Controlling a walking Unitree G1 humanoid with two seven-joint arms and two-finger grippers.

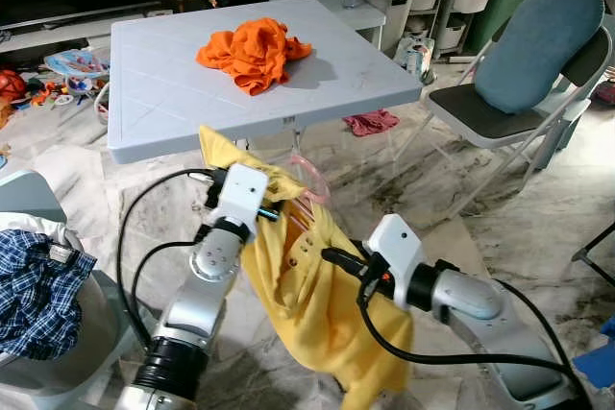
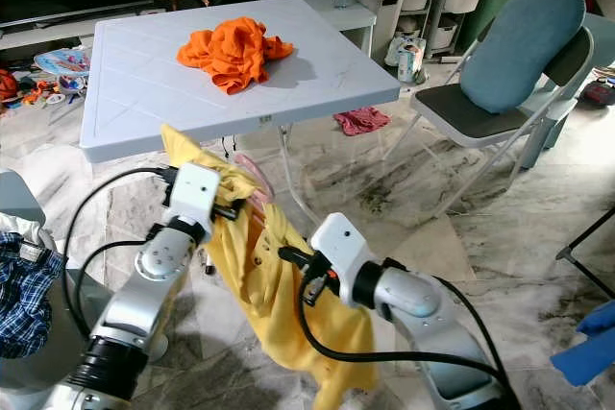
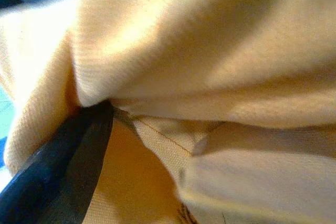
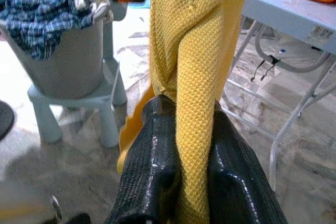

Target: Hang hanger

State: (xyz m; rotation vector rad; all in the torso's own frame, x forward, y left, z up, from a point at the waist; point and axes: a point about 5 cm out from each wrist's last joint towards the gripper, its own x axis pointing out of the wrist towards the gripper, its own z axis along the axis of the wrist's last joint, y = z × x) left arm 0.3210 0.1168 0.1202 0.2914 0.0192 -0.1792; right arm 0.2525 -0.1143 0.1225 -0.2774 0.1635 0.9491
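Yellow shirt [image 1: 317, 304] on pink hanger [image 1: 309, 180], held near the table [image 1: 154, 93].
Left gripper [image 1: 279, 206] and right gripper [image 4: 181, 177] both clamp fabric; hanger-fitting step. Next: pull the shirt out wide over the hanger.

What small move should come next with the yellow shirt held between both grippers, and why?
Probably the left gripper should lift its end a little to spread the collar. The yellow shirt hangs bunched in front of the white table, the right gripper pinches a twisted fold, and the pink hanger only peeks out at the top, so it looks poorly seated.
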